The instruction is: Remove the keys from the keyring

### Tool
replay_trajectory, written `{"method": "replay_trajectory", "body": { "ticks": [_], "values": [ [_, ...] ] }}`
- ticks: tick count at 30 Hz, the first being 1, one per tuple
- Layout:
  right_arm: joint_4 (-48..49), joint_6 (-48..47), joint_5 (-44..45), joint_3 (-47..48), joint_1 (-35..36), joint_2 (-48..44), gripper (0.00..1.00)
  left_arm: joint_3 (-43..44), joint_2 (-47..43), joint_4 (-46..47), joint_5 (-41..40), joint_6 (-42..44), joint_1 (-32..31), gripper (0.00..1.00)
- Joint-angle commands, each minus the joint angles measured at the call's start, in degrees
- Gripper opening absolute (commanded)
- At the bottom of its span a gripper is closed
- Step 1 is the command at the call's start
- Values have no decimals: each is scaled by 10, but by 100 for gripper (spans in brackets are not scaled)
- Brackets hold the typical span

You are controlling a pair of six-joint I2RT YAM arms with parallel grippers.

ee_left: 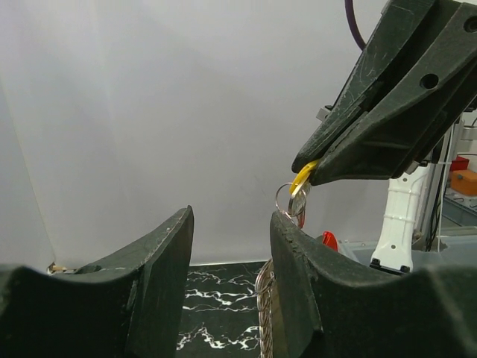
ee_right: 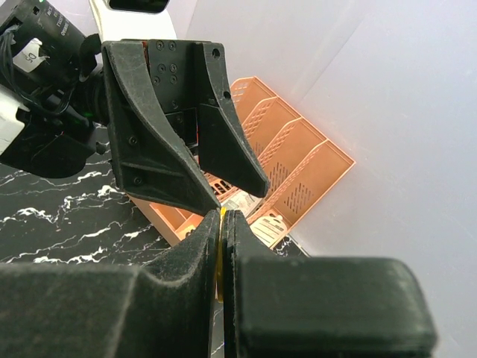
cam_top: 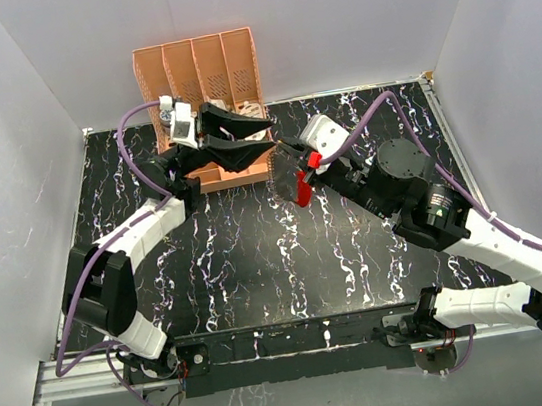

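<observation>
Right of centre in the left wrist view, the right end effector [ee_left: 307, 168] is closed on the yellow key [ee_left: 301, 180], so the wire keyring [ee_left: 288, 200] and its red tag [cam_top: 303, 192] dangle free below. The left end effector [ee_left: 231, 218] stands half open, one fingertip [ee_left: 283, 224] at the ring, seemingly placed to pinch it and work it off.

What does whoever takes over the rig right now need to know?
Left gripper: open, empty, one fingertip right by the keyring; contact unclear.
Right gripper: shut on the yellow key, held off the table.
The keyring hangs from that key, with the red tag dangling under it.
Done: key pinched.
Left: key not yet off the ring; hold the ring and work the key free.
</observation>
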Motion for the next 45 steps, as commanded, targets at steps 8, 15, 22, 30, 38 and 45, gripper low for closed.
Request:
{"method": "replay_trajectory", "body": {
  "ticks": [8, 15, 22, 30, 38, 45],
  "values": [
    [53, 9, -7, 8, 2, -6, 0, 10, 0, 35, 10, 11, -26, 44],
    [56, 9, -4, 4, 1, -9, 0, -2, -3, 39, 16, 11, -31, 44],
    [61, 9, -4, 0, 1, -12, 0, -39, -27, 8, 9, 50, -31, 44],
    [63, 9, -2, -3, 1, -16, 0, -42, -42, -17, 7, 79, -31, 43],
    [62, 9, -3, -7, 2, -20, 0, -37, -34, 10, 10, 55, -31, 43],
    [62, 12, -4, -11, 1, -22, 0, -28, -25, 36, 2, 33, -31, 42]
  ]
}}
